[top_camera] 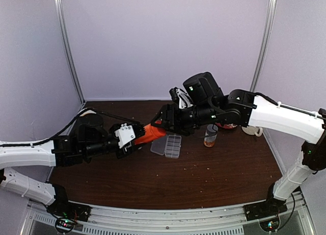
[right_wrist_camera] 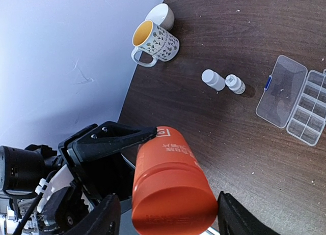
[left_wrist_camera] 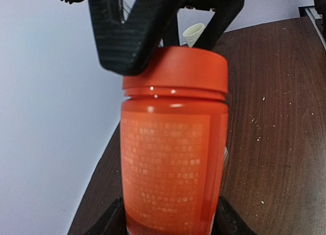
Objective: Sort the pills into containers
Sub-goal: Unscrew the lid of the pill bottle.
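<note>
Early stage: left gripper clamps orange plastic bottle aloft, right gripper straddles its orange screw cap, not yet pinching; clear plastic compartment box lies open at bottle's 4 o'clock, seemingly unfilled.

There is one clear organizer box, its lid open. Just beside the box stand two small bottles with white caps. Farther from the box, on the same side, are one patterned mug and one white bowl. Held in the air between the grippers is one orange bottle.
</note>
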Robot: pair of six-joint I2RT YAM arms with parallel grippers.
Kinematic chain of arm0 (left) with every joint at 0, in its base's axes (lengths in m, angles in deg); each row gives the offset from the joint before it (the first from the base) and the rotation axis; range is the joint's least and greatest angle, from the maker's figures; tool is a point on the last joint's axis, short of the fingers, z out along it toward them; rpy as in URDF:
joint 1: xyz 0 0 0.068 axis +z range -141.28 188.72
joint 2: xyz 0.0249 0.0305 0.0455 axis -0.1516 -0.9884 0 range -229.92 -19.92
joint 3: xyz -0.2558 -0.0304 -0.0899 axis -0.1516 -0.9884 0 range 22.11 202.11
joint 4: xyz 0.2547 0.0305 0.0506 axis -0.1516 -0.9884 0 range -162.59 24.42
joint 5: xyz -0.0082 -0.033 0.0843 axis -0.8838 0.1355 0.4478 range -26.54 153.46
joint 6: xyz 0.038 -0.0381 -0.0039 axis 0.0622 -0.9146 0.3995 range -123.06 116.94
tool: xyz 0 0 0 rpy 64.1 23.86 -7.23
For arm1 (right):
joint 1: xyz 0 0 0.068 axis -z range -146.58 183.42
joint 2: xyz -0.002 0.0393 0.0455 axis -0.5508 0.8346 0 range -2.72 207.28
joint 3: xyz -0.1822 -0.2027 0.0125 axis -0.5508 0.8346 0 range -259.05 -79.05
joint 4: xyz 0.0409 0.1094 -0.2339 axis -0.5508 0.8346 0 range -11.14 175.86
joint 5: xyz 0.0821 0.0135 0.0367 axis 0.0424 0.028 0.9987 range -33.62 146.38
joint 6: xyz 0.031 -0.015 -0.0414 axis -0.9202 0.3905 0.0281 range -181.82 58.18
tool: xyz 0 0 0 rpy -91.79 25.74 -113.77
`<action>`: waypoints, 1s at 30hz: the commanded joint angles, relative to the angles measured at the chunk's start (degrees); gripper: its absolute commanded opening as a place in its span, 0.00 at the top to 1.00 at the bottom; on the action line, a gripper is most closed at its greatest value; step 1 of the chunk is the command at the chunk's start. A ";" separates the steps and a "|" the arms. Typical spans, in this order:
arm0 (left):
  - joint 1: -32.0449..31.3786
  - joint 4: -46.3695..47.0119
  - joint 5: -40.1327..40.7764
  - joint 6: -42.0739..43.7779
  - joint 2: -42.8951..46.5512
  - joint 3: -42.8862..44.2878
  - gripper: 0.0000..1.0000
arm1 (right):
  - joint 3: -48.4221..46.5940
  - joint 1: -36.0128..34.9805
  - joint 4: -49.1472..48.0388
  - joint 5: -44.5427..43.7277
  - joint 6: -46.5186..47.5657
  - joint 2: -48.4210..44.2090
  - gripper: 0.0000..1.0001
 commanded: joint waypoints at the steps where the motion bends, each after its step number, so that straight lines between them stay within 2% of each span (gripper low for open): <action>1: -0.39 4.95 0.41 0.70 0.27 1.00 0.65 | 0.50 0.42 -4.13 3.11 -0.73 0.85 0.37; 8: -0.44 4.88 0.46 0.39 0.06 1.11 0.66 | 1.62 0.58 -5.22 5.46 0.71 0.73 0.39; 9: -0.43 4.96 0.46 0.31 0.03 1.11 0.66 | 1.75 0.61 -5.13 5.55 0.95 0.67 0.37; 12: -0.44 4.93 0.52 0.26 -0.13 1.21 0.66 | 2.03 0.68 -4.57 7.04 1.89 0.90 0.24; 14: -0.44 4.86 0.61 0.26 -0.24 1.19 0.66 | 1.97 0.77 -4.00 8.21 2.44 1.24 0.23; 23: -0.39 4.46 0.25 -0.40 -0.21 1.03 0.67 | 3.65 0.85 -3.94 7.46 4.37 -0.33 0.46; 25: -0.39 3.94 -0.59 -1.20 -0.06 1.14 0.67 | 3.63 0.86 -3.80 8.05 6.21 -0.69 0.48; 30: -0.22 -0.15 -11.35 -4.28 0.95 2.26 0.70 | 3.51 0.86 -4.56 15.65 17.03 -1.22 0.53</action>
